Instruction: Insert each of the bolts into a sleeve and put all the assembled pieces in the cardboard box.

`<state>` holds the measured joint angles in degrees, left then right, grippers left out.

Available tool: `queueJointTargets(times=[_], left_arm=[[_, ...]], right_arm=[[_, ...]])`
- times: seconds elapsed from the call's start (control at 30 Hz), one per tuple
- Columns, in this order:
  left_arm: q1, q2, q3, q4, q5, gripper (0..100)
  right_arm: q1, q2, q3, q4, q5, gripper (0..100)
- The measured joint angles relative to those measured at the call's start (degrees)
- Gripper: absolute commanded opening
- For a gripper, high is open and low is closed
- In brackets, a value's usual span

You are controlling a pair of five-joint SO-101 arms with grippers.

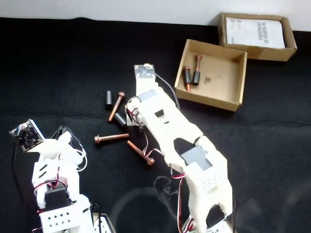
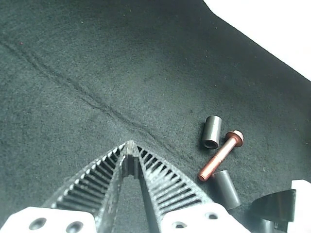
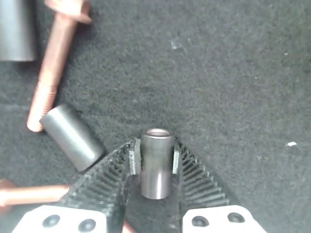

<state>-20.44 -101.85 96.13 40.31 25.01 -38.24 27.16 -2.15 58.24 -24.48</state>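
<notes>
On bench (image 1: 272,145), right hand (image 3: 155,143) clamped on sleeve (image 3: 156,167), left of box (image 1: 221,77); left hand (image 2: 130,144) fingers together, empty, farther left of box.

Three loose bolts (image 1: 112,138), three bare sleeves (image 1: 109,98), two assembled pieces (image 1: 196,73) and two cardboard boxes (image 1: 211,100) are counted.

We locate two assembled pieces (image 1: 197,75) inside the cardboard box (image 1: 214,100); loose bolts (image 1: 112,138) and sleeves (image 1: 109,98) lie on the table (image 1: 58,73) left of it.
</notes>
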Motion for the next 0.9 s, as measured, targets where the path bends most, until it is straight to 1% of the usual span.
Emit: queueJointTargets(times=[0.13,0.3,0.4,0.5,0.57,0.67,0.8,0.9], left_arm=[[0.0,0.0,0.0,0.0,0.0,1],[0.0,0.0,0.0,0.0,0.0,1],[0.0,0.0,0.0,0.0,0.0,1],[0.0,0.0,0.0,0.0,0.0,1],[0.0,0.0,0.0,0.0,0.0,1],[0.0,0.0,0.0,0.0,0.0,1],[0.0,0.0,0.0,0.0,0.0,1],[0.0,0.0,0.0,0.0,0.0,1]], right_arm=[[0.0,0.2,-0.1,0.0,2.8,5.1],[0.0,0.2,-0.1,0.0,3.6,5.2],[0.0,0.3,-0.3,1.8,4.3,5.3],[-0.1,0.3,-0.4,3.6,7.2,5.3],[-0.1,0.3,-0.7,4.5,8.3,7.3],[-0.1,0.3,-0.8,6.1,10.6,13.9],[-0.4,0.4,-1.8,8.7,13.1,14.1],[-0.3,0.5,-4.0,11.3,13.5,14.1]])
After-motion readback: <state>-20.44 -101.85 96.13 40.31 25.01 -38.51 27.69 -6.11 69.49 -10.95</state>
